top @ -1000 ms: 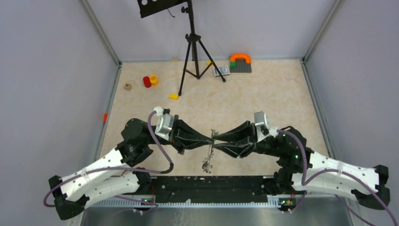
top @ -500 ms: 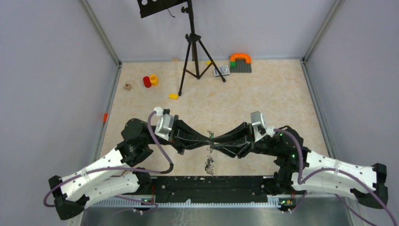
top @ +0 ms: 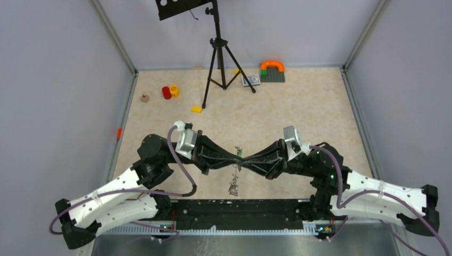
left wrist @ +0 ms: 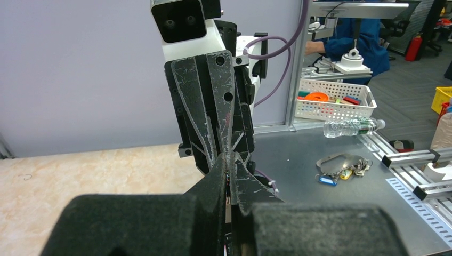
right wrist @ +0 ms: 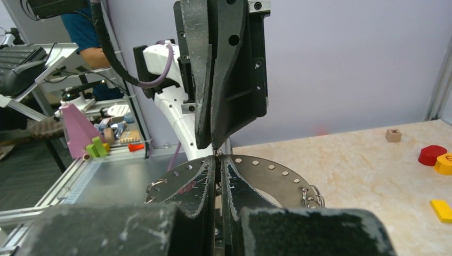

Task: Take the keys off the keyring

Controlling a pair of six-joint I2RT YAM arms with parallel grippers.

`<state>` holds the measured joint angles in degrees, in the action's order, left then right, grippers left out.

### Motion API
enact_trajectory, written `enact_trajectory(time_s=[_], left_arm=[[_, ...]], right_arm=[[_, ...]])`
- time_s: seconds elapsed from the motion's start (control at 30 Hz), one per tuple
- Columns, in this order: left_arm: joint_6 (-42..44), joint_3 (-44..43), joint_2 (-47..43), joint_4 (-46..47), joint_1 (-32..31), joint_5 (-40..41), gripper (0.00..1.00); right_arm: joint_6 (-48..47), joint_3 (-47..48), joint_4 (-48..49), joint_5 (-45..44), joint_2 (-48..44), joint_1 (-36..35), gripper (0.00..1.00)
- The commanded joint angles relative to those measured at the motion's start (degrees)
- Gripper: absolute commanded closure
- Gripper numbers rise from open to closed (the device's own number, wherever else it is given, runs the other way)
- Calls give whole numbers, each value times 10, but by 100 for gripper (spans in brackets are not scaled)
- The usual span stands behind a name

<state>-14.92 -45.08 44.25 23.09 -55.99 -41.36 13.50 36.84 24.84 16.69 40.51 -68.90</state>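
Note:
The keyring (top: 237,169) hangs edge-on in the air between both arms, and keys (top: 233,188) dangle from its lower part. In the right wrist view it is a flat grey ring (right wrist: 266,169) with small holes and split rings (right wrist: 312,196). My left gripper (top: 236,156) (left wrist: 229,160) is shut at the ring's top rim, and the ring hangs from there. My right gripper (top: 243,157) (right wrist: 217,160) meets it tip to tip and is shut. A small metal piece at the rim sits between its tips; whether it is a key or a split ring I cannot tell.
A black tripod (top: 218,58) stands at the back. Red and yellow pieces (top: 170,92), a yellow block (top: 196,109), a wooden cube (top: 144,98) and a grey plate with an orange arch (top: 272,72) lie on the table. Another grey plate with tagged keys (left wrist: 341,162) lies on the metal bench.
My right gripper has closed from open around the ring's top rim to shut, and has moved slightly left. The dangling keys swung a little. The left gripper has stayed shut in place.

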Motion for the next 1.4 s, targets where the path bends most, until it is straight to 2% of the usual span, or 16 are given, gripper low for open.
enact_trajectory(time_s=[0.0,0.1,0.2,0.47,0.6,0.67,0.8,1.0,1.17,1.37], left_arm=[[-1,2,-9,28,-1,1,100],[-2,2,-12,15,-1,11,100],[-5,4,-12,10,-2,15,93],[-14,3,-13,17,-1,26,62],[-13,-3,-14,8,-2,29,50],[-6,-9,-16,-10,-2,32,47],[25,-28,-24,-82,-2,48,39],[109,-117,-3,-279,-2,41,40],[183,-201,34,-414,-1,36,37],[251,-295,90,-543,-2,70,36]], right_arm=[[-9,38,-13,-22,1,-4,100],[-16,65,-55,-36,1,-4,100],[-24,90,-96,-42,0,-4,100],[-25,103,-132,-56,-8,-4,100],[-31,109,-160,-65,-14,-4,100],[-42,123,-194,-67,-16,-4,100],[-75,180,-292,-61,-10,-4,100],[-141,305,-476,-41,38,-4,100],[-193,411,-630,-42,107,-4,100],[-210,505,-744,-58,173,-4,100]])
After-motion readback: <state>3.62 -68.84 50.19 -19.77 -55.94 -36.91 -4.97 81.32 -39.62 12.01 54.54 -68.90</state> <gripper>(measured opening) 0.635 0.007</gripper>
